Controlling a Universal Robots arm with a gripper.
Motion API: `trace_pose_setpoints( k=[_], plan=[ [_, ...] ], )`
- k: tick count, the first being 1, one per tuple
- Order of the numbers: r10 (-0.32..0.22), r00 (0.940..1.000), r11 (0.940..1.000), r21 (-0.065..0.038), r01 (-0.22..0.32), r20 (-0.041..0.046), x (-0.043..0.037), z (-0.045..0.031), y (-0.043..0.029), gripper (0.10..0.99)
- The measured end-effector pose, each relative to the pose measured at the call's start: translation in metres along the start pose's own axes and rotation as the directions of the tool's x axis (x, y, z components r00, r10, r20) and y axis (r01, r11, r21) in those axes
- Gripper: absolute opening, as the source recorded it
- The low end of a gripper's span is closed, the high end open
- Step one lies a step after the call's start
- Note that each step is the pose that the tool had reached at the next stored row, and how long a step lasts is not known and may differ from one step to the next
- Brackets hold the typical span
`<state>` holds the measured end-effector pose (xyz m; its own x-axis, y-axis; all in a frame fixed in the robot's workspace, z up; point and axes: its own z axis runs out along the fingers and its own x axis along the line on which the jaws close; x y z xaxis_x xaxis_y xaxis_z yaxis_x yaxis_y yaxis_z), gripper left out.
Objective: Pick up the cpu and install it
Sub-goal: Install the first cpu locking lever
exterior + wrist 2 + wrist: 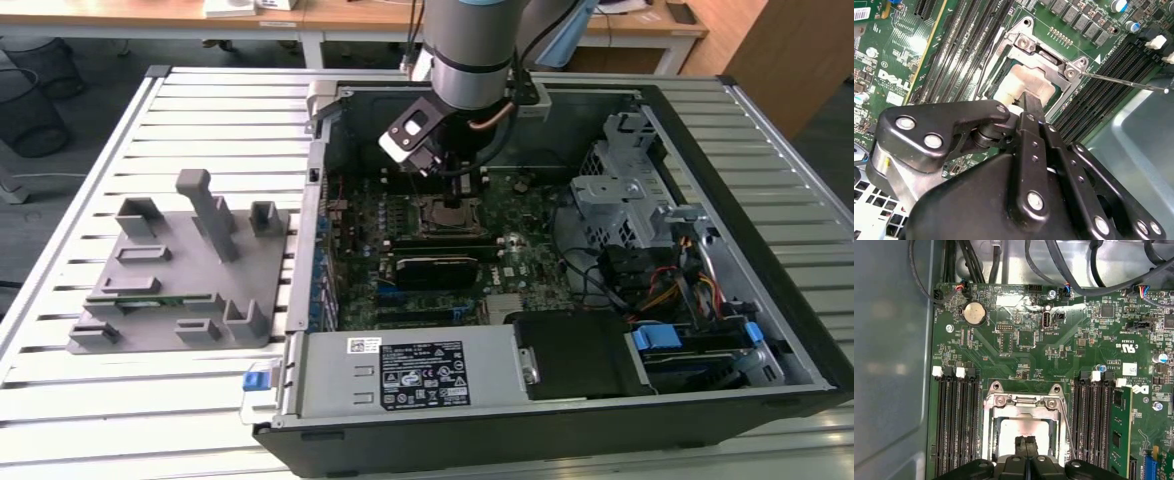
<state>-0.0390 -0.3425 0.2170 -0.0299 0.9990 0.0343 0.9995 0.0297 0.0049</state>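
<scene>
The cpu (1021, 432) is a silvery-white square lying flat inside the motherboard's metal socket frame (1024, 401), whose load plate is down. The second wrist view shows the cpu (1029, 80) seated in the same frame (1046, 57). My gripper (1025, 441) is directly over the cpu with its two black fingers pressed together and nothing between them. Their tips (1030, 102) are at or just above the chip's near edge; I cannot tell whether they touch. In the exterior view, my gripper (461, 195) reaches down into the open computer case over the socket (447, 215).
The thin socket lever (1124, 82) sticks out beside the socket. Memory slots (956, 425) flank it on both sides. A grey plastic holder block (180, 275) stands on the slatted table at the exterior view's left. Drive cage and cables (641, 230) fill the case's right side.
</scene>
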Motion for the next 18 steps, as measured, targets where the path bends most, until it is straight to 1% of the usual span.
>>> trace_pose_setpoints(
  k=[6,9,13,18],
  plan=[
    [0.0,1.0,1.0,0.0,0.0,-0.0002,0.0001,-0.004,0.0,0.106],
    [0.0,1.0,1.0,0.0,0.0,-0.0002,0.0003,-0.0085,0.0,0.106],
    [0.0,1.0,1.0,0.0,0.0,-0.0002,0.0005,-0.0165,0.0001,0.106],
    [0.0,1.0,1.0,0.0,0.0,-0.0002,0.0011,-0.0328,0.0002,0.106]
  ],
)
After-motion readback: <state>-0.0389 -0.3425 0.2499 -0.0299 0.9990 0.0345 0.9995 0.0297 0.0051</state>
